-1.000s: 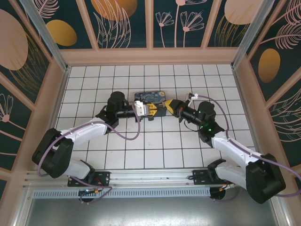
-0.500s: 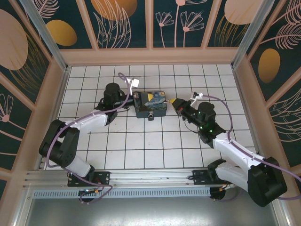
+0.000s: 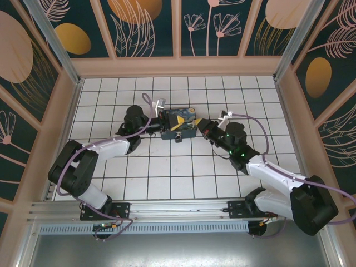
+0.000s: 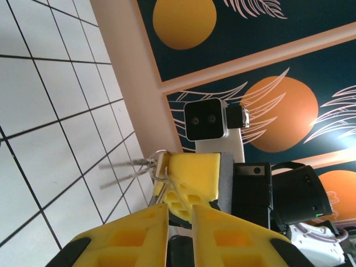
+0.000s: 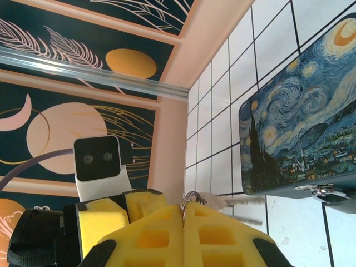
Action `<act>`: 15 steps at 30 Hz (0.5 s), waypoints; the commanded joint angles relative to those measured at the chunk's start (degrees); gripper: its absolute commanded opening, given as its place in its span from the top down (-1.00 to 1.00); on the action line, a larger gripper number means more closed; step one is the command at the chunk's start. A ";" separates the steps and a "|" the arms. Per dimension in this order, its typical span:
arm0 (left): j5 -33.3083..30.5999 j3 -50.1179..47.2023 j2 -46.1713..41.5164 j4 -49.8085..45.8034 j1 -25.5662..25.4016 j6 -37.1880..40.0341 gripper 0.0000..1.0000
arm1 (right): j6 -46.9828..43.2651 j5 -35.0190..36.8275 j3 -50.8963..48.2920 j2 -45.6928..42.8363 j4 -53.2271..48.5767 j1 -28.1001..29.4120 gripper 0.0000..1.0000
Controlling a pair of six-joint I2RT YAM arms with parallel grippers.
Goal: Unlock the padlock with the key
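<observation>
While the right tool (image 5: 183,212) is pressed together on a small ring, the key (image 5: 240,207) sticks out past its tips with its long axis aimed at the blue box (image 5: 295,128). The padlock (image 5: 325,193) hangs on that box's near face, just off to one side of the key, so the left arm is nearer. Facing it closely, the left tool (image 4: 179,216) has its fingers slightly spread and looks empty. I count one box and one padlock, and what seem to be two keys on the ring.

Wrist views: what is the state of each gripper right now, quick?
Left gripper: fingers slightly apart, nothing between them.
Right gripper: shut on the key.
</observation>
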 commanded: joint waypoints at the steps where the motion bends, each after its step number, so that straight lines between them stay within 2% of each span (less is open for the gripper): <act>1: 1.43 -0.77 0.38 4.29 -0.28 -3.16 0.58 | -0.66 1.95 0.09 1.06 5.30 0.83 1.00; 11: 0.89 0.63 0.00 -4.44 -0.30 2.50 0.34 | 0.27 1.08 0.52 4.18 10.27 2.18 1.00; 15: 1.55 0.02 0.66 -0.97 -0.29 0.48 0.32 | 0.22 0.92 0.97 4.77 10.25 2.41 1.00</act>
